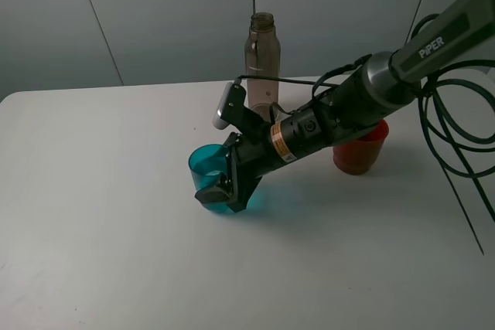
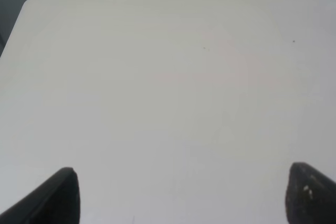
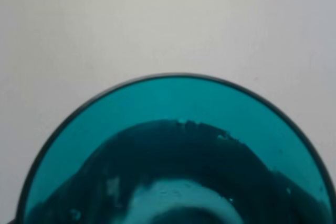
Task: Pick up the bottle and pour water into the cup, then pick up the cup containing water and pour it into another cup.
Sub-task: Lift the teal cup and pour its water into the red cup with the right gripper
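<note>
The right gripper (image 1: pixel 224 174) is sitting at the teal cup (image 1: pixel 203 161), mid-table and left of the red-orange cup (image 1: pixel 362 152). I cannot tell whether its jaws are clamping the cup's wall. A lift on a loose or lopsided grip is risking a slip and spilled water. The right arm (image 1: pixel 371 83) is reaching in from the far right, slanting down and leftward.
</note>
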`<state>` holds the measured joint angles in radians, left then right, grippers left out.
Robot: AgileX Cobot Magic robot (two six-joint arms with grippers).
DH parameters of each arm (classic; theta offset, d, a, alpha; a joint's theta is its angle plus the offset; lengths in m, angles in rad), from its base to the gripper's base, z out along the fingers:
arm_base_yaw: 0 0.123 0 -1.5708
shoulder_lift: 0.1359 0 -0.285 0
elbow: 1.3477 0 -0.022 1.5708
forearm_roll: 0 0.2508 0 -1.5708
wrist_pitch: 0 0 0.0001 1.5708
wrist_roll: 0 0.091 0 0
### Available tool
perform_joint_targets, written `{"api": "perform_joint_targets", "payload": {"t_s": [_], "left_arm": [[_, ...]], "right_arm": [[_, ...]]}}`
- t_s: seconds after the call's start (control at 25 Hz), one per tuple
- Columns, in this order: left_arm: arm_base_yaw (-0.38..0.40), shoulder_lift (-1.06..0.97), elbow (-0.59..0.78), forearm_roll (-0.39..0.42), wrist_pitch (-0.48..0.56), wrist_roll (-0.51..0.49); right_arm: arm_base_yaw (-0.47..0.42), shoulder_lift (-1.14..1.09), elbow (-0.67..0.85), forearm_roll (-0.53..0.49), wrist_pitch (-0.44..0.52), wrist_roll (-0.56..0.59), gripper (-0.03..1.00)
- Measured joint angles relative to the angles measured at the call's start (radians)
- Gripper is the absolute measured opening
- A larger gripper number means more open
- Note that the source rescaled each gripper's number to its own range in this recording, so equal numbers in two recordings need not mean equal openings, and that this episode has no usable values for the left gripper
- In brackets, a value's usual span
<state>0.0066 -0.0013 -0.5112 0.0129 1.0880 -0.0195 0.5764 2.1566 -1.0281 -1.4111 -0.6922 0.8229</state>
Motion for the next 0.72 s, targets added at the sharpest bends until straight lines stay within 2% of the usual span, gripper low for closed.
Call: {"api": "perform_joint_targets", "payload": {"t_s": [0.44,0.72], "left_arm": [[0.0,0.0,0.0,0.0,0.0,-0.004],[0.0,0.0,0.0,0.0,0.0,-0.004]], "right_arm": [[-0.004,-0.057,0.0,0.0,0.004,0.015,0.1],[-0.029,-0.228,0.002,-0.004,0.0,0.193,0.1]]}}
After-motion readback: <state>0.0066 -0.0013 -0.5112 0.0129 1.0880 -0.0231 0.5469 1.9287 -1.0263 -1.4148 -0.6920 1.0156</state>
